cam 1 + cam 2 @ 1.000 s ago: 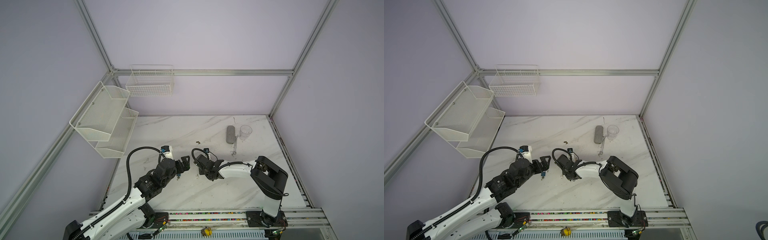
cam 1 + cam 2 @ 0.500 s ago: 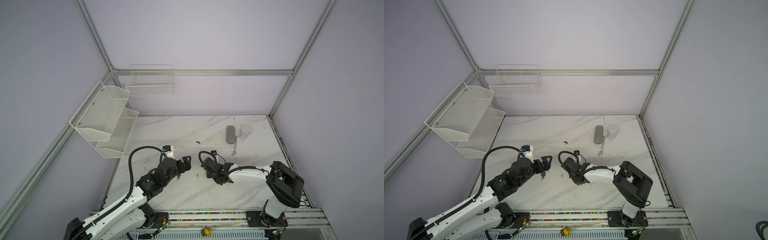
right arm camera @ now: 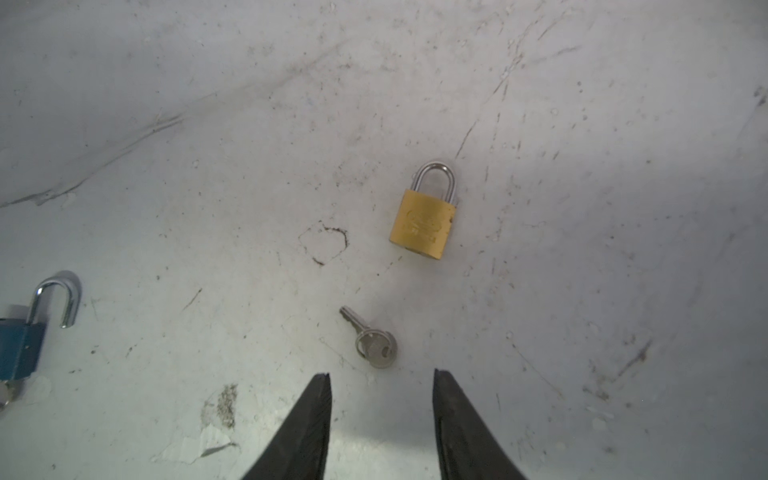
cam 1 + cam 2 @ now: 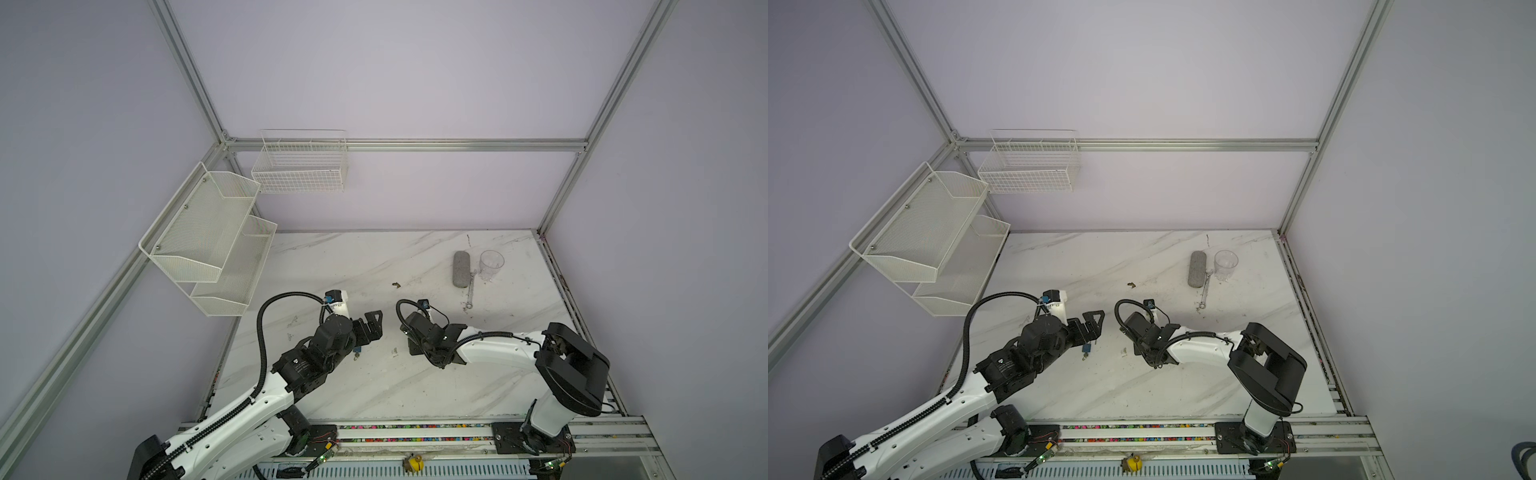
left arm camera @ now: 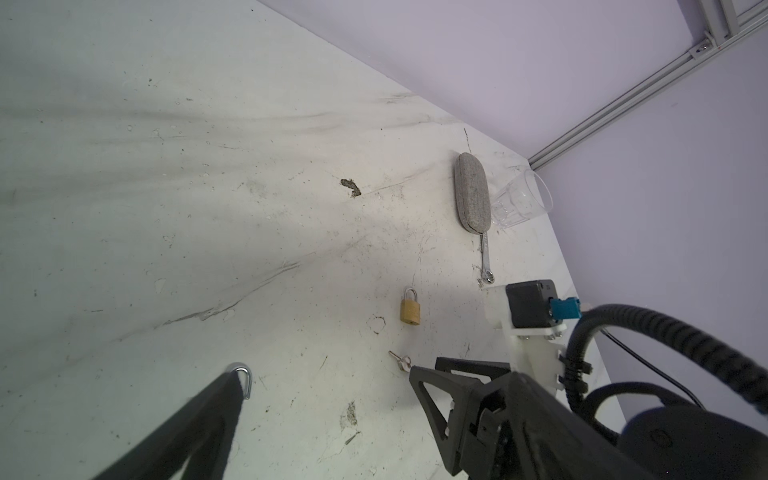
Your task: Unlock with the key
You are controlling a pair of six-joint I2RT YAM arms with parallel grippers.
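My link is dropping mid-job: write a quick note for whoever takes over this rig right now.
Left gripper: open, empty, by the blue padlock, whose shackle stands open.
Right gripper: open, empty, just short of the loose key.
Brass padlock: flat on the table, shackle shut, apart from the key.
Done: blue padlock looks unlocked. Left: grasp key, insert in brass padlock, turn.

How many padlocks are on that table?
2. A shut brass padlock lies near the key; a blue padlock, shackle open, lies by the left tool. More could be hidden.
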